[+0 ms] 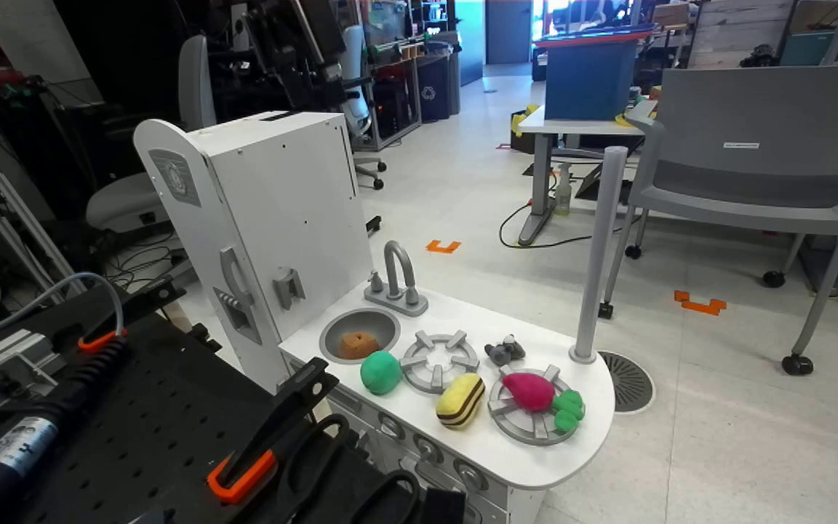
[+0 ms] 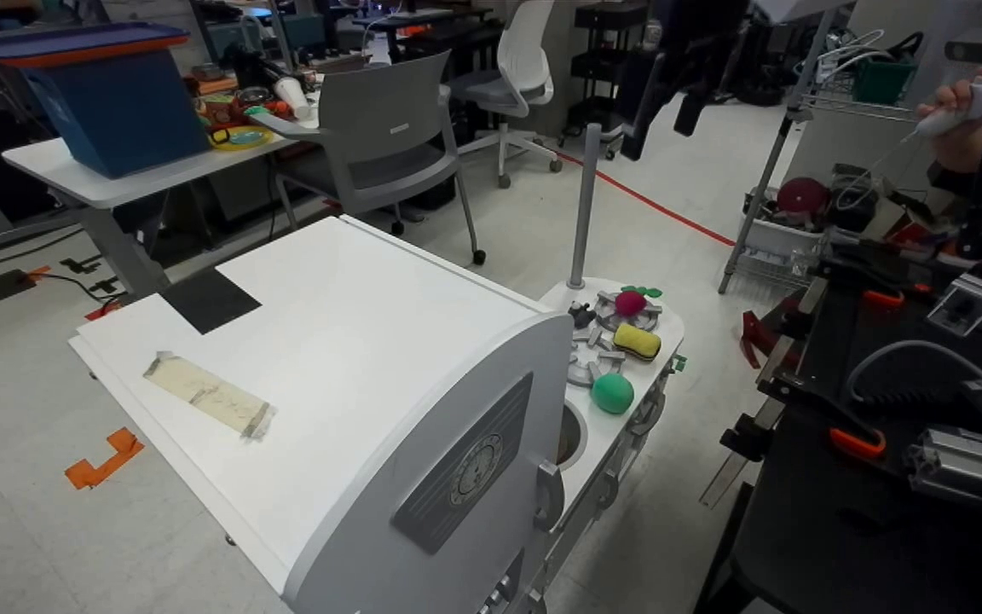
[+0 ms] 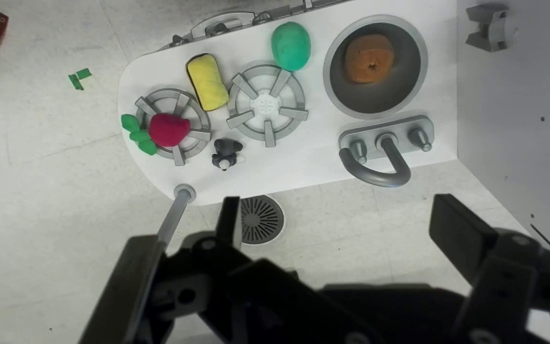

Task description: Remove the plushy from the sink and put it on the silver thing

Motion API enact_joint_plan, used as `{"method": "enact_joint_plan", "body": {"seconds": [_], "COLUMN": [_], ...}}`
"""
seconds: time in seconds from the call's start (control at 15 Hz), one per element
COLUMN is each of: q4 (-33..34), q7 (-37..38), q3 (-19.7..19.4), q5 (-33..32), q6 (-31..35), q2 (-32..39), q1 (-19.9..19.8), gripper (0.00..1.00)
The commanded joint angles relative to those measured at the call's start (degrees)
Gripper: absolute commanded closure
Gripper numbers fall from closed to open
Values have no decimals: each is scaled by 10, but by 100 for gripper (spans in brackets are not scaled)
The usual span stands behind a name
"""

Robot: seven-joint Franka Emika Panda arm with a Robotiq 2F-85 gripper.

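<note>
"What's in the sink (image 3: 384, 99)?"
"The plushy (image 3: 369, 58), seen whole in my wrist view; in an exterior view the cabinet (image 2: 355, 375) hides part of the sink."
"And your fingers (image 3: 463, 239)?"
"I hold them spread wide apart."

Gripper (image 3: 337, 222), one, black: fingers (image 3: 463, 234) spread wide in the wrist view, pointing downward in an exterior view.
</note>
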Motion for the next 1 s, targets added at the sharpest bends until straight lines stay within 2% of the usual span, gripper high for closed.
{"method": "enact_joint_plan", "body": {"seconds": [0.0,0.07,0.13,0.4,0.6,0.93], "q4": [117,147,182,297,375,480], "q7": [16,-8,-15,-55,-65,-61], "q3": [-43,-43,-45,-49,-53,-60], "q5": [-25,7,32,92,118,128], "q6": [22,30,6,-9,-53,-132], "q2": [150,188,227,373,457,558], "q1": [47,51,58,73,85,101], "gripper": [0,0,0,0,0,0]}}
